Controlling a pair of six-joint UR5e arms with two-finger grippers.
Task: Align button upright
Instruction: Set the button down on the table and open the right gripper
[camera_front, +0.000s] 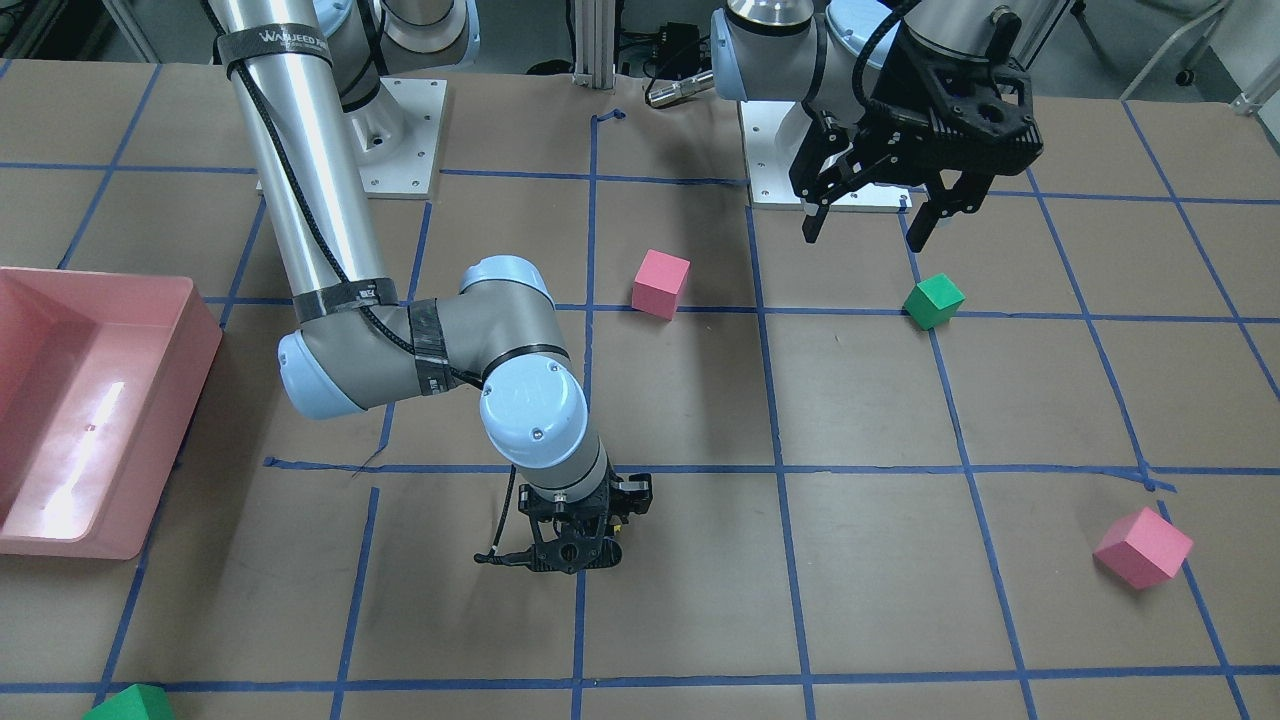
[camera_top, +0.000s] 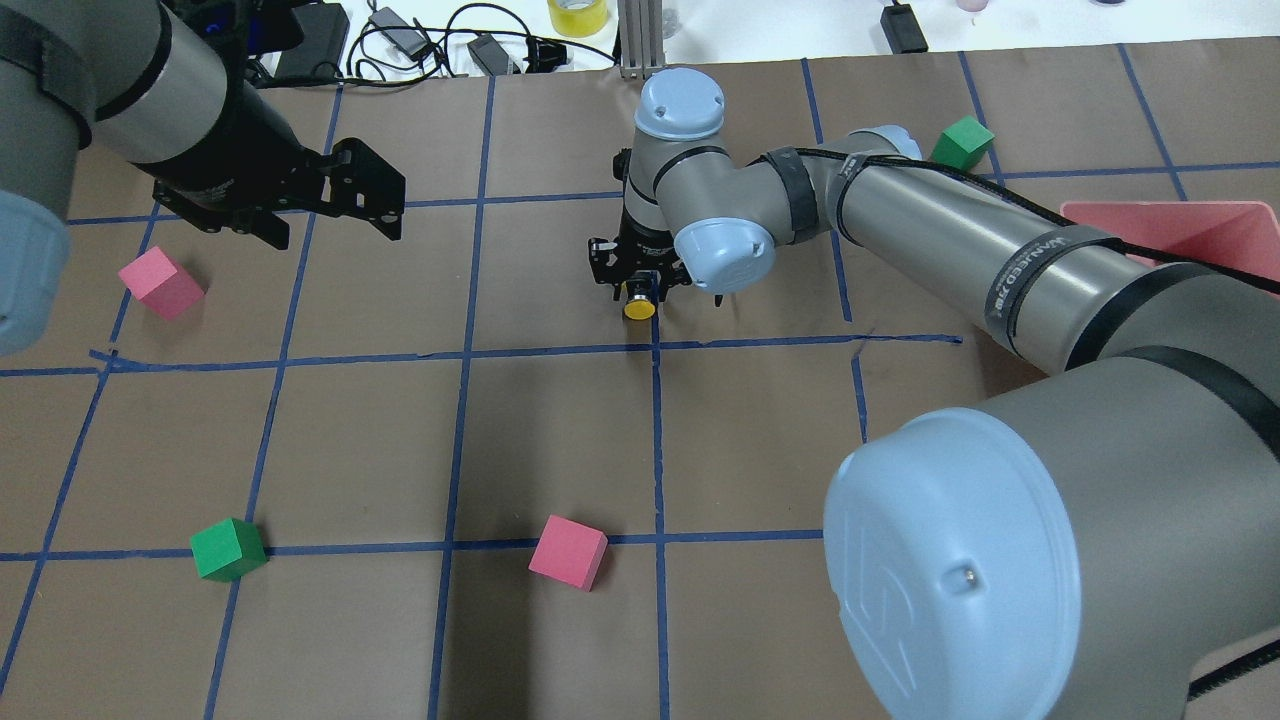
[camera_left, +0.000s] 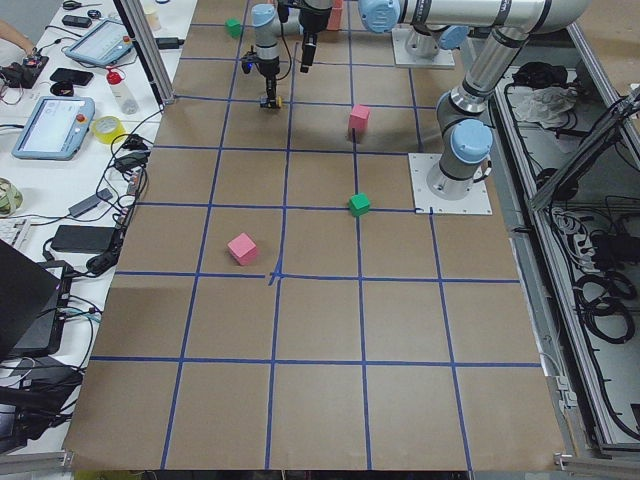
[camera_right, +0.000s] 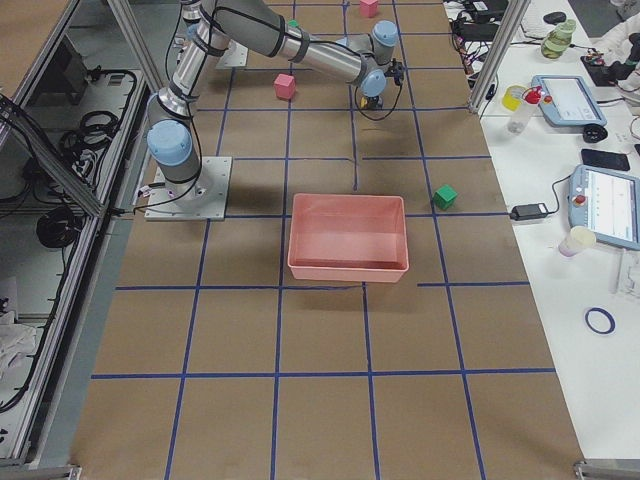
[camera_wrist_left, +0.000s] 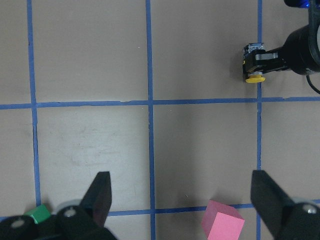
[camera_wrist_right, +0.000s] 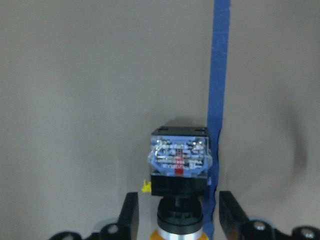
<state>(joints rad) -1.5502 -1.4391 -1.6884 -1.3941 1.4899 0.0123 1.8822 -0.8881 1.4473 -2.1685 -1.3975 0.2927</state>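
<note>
- Front-facing view: the right gripper (camera_front: 575, 548) stands low over the counter (camera_front: 900, 400), on a blue tape line (camera_front: 580, 620). Its own wrist hides the button from us, and we cannot tell here how its fingers stand. The left gripper (camera_front: 865, 235) hangs high near its arm's base with its fingers spread wide, near a green cube (camera_front: 933, 301).
- Overhead view: we see the button (camera_top: 639, 307) as a yellow cap just on the robot's side of the right gripper, beside the tape line. A pink cube (camera_top: 568, 552) lies well apart from it.
- Exterior left view: the button is only a yellow speck under the far gripper, too small for us to read.
- Left wrist view: the left gripper's fingers (camera_wrist_left: 102, 192) are spread wide with nothing between them. Far across the counter, the button lies on its side at the right gripper's tip.
- Right wrist view: the button lies on its side, block base pointing away from us and just beside the tape. Its black neck sits between the right gripper's part-spread fingers, with a gap on each side.
</note>
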